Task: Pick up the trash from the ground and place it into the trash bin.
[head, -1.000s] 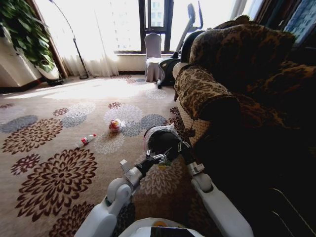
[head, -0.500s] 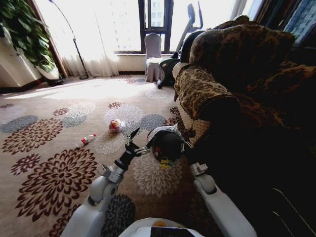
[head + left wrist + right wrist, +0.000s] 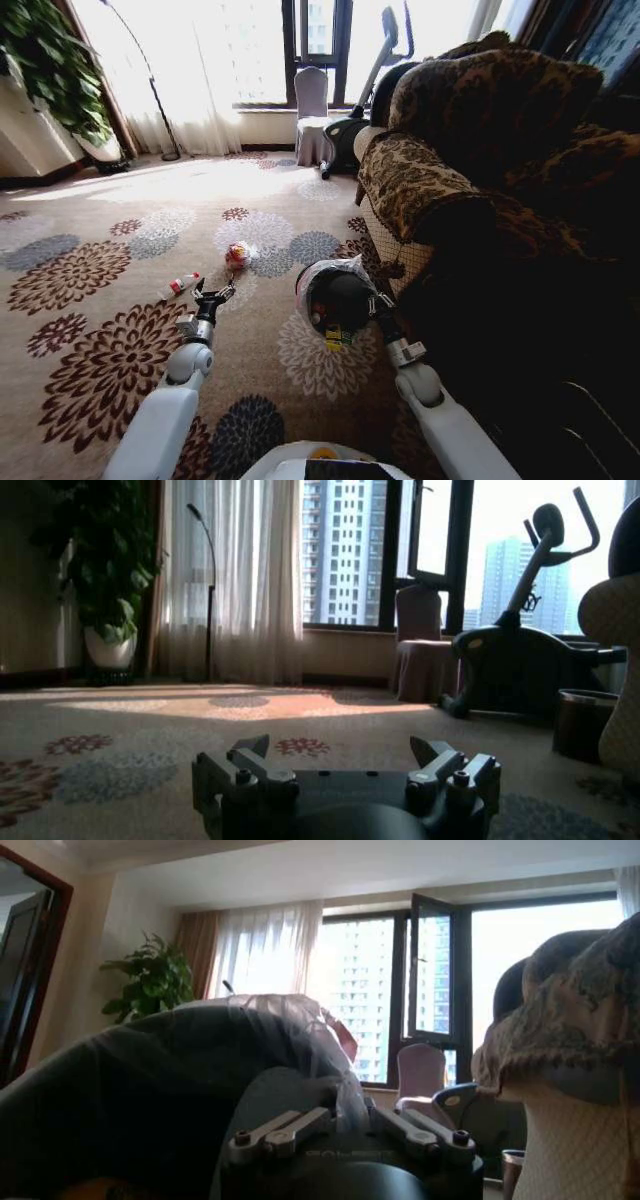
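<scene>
The left end effector (image 3: 212,294) reaches out low over the floral carpet (image 3: 100,340) on the left side of the scene, its two fingers spread apart with nothing between them. In the left wrist view the same left end effector (image 3: 345,751) shows both fingertips standing well apart over bare carpet (no litter between them).

Just beyond it, slightly to the left, lies a little red-capped bottle (image 3: 181,284) on its side on the carpet, near the fingertips but not touching them. Farther off and to the right sits a red-white wad (image 3: 237,254) on a grey flower of the pattern, apart from both the bottle and the arm.

The trash bin (image 3: 337,296), black with a whitish plastic bag liner ruffled round its rim, is at the centre of the scene beside the patterned sofa (image 3: 480,150). It is tipped so that its mouth faces the head camera, and some colourful litter (image 3: 335,334) lies at its near lip. The right end effector (image 3: 376,300) is at the bin's right rim; the right wrist view shows its fingers (image 3: 290,1126) drawn in against the liner-covered wall of the trash bin (image 3: 150,1080), holding the bin.

At the far end, an exercise bike (image 3: 360,90) and a covered chair (image 3: 311,115) stand by the window.
</scene>
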Controlling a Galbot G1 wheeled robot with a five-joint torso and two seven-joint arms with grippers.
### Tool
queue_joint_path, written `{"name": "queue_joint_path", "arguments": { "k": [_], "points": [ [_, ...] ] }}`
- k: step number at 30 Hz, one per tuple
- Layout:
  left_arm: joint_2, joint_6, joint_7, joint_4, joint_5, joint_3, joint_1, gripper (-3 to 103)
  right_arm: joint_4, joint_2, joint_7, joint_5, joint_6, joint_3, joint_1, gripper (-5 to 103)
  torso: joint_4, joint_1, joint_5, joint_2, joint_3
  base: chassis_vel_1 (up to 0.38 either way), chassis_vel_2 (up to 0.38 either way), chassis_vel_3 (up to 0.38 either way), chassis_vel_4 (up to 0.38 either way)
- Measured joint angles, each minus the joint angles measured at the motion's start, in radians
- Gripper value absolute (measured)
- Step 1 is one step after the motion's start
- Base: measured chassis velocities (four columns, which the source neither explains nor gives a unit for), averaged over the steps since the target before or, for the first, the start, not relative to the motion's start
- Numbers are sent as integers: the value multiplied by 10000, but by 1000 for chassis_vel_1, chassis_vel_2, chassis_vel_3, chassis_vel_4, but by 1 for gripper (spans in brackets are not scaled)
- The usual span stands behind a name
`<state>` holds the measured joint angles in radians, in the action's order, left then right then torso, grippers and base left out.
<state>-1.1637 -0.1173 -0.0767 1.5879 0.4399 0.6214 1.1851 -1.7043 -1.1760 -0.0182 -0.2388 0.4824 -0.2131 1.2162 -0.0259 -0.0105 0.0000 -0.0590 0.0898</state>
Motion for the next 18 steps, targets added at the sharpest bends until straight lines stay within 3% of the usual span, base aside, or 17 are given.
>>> {"name": "queue_joint_path", "arguments": {
  "k": [5, 10, 18],
  "points": [
    [110, -28, 118, -186, -94, 92, -93, 96, -48, 17, -2, 0, 8, -1, 23, 0, -1, 0, -1, 0, 1, 263, 265, -279, -267],
    [739, -407, 888, -1634, -449, 221, -541, 97, -117, 23, 1, -22, 107, -12, 116, 0, -1, 0, -1, 0, -1, 323, 298, -302, -303],
    [972, -764, 1376, -3135, -601, -26, -1110, 97, -151, -21, 0, -23, 221, 24, 268, 0, 2, 0, -3, 0, 0, 328, 340, -337, -338]
  ]
}}
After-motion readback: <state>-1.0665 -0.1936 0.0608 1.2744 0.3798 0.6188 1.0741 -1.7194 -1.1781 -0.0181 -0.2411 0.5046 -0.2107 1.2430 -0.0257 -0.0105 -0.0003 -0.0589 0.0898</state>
